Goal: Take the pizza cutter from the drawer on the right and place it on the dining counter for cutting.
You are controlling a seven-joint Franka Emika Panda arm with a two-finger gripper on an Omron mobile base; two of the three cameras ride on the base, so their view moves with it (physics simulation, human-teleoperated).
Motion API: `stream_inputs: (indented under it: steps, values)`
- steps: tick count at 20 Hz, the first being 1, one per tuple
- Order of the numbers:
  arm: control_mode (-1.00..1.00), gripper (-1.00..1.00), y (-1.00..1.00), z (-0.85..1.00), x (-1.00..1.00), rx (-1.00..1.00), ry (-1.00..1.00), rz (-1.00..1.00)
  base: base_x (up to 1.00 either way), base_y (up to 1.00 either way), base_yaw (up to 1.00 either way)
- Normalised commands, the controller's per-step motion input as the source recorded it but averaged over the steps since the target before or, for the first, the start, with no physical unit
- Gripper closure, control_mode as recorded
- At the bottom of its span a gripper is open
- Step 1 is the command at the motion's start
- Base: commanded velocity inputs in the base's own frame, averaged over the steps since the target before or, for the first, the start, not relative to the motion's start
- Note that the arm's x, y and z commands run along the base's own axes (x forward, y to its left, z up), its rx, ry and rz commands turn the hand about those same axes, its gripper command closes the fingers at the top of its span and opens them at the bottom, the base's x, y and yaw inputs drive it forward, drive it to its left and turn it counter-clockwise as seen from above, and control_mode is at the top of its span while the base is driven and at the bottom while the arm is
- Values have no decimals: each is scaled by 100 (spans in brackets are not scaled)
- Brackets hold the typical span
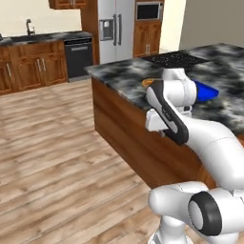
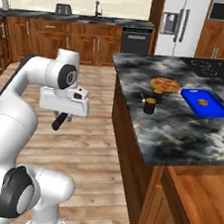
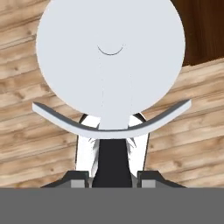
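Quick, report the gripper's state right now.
Gripper: shut on the pizza cutter, black handle between the fingers, wheel pointing out over the wood floor.

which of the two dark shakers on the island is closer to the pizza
The farther shaker, standing right beside the pizza. The other shaker stands nearer the counter's edge, away from the pizza.

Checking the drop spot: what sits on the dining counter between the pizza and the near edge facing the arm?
In the right base view, two dark shakers stand between the pizza and the dining counter edge; a thin silver utensil lies beside them.
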Motion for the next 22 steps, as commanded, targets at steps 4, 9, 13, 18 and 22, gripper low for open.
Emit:
stream_inputs:
  steps: [4, 9, 13, 18, 22]
  values:
    - [100, 100, 0, 0, 0, 0, 0, 0, 57, 69, -74]
    - [100, 100, 0, 0, 0, 0, 0, 0, 53, 69, -75]
    - [100, 100, 0, 0, 0, 0, 0, 0, 38, 78, -72]
    - [100, 100, 0, 0, 0, 0, 0, 0, 3, 91, -66]
    - [100, 100, 0, 0, 0, 0, 0, 0, 0, 100, -58]
